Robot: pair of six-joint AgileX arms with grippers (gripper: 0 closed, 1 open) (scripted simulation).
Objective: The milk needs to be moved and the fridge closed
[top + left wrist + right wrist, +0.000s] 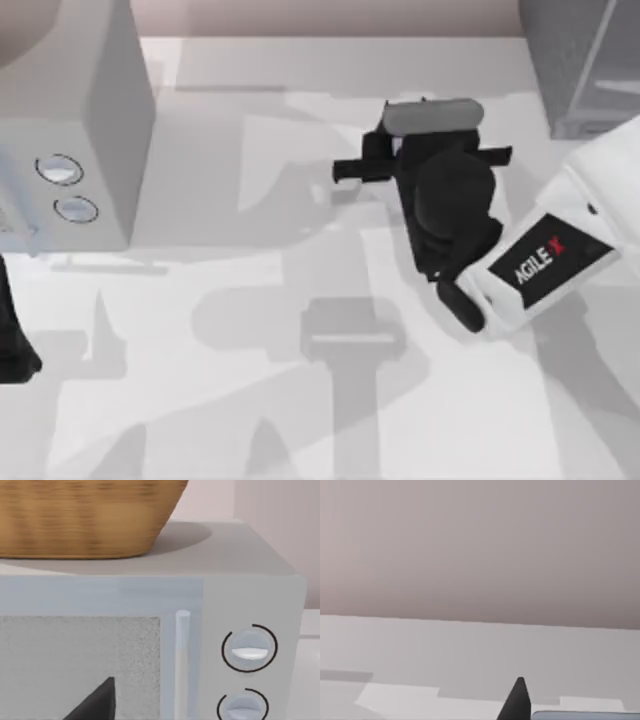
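The right arm (545,265), a glossy white shell with a black panel lettered "AGILE X", reaches in from the top view's right over the pale, matte surface (250,400). Its black right gripper (425,150) hangs above the back middle of the surface, with a rounded grey bar across its far end; whether it is clenched or released I cannot tell. In the right wrist view one dark pointed fingertip (516,700) pokes up against the flat white surface and a plain pinkish wall (480,545).

The fridge (585,65), dark grey and speckled with a lighter flat panel, stands at the back right corner.

At the left sits a pale grey box (95,120) with two round dials (60,170). The left wrist view faces its front: grainy window, slim upright handle (182,665), ringed dials, and a woven wicker basket (85,515) resting on its smooth top. A dark wedge of the left gripper (95,705) shows low in that view; its state cannot be told.
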